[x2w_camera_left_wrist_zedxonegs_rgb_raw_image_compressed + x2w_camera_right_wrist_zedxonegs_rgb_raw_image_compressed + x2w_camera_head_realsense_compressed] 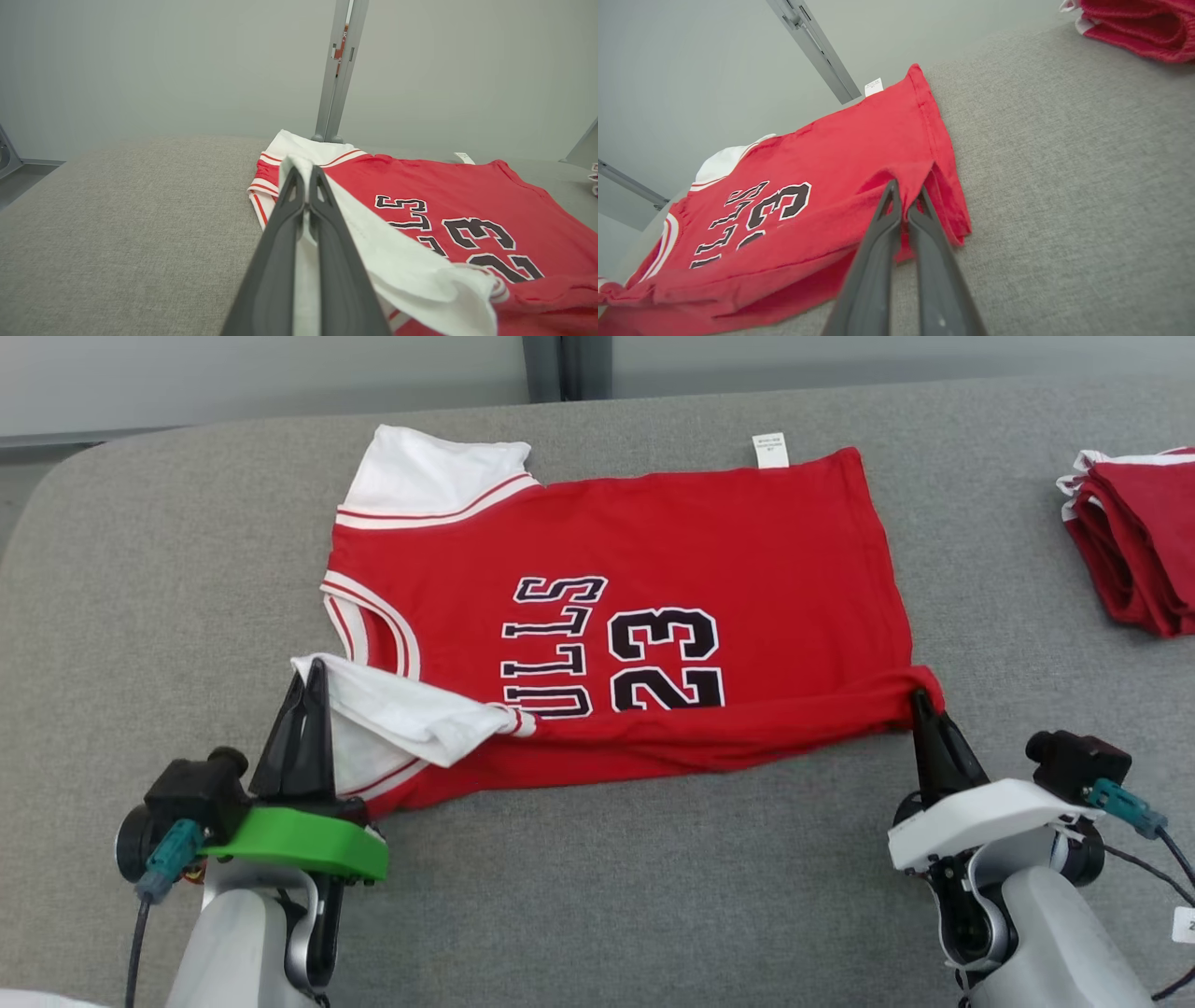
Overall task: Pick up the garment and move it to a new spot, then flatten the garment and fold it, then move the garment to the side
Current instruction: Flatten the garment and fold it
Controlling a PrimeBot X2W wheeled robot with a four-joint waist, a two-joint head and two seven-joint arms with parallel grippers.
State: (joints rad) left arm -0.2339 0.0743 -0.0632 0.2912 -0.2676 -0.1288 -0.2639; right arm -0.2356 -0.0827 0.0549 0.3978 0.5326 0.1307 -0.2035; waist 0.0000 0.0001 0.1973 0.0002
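Note:
The garment (653, 551) is a red jersey with white sleeves and black "23" lettering, spread sideways across the grey table (140, 616). Its near long edge is lifted and rolled over toward the far side. My left gripper (313, 665) is shut on the white sleeve at the garment's near left corner, and the left wrist view shows white cloth pinched between the fingers (280, 242) of that gripper (304, 169). My right gripper (917, 695) is shut on the red hem corner at the near right; in the right wrist view the gripper (906, 186) pinches the garment (859, 154).
A stack of folded red garments (1134, 537) lies at the table's far right edge, also seen as a red pile (1139, 25) in the right wrist view. Bare grey table surface stretches along the near side and to the left. A wall with a metal post (336, 70) stands behind.

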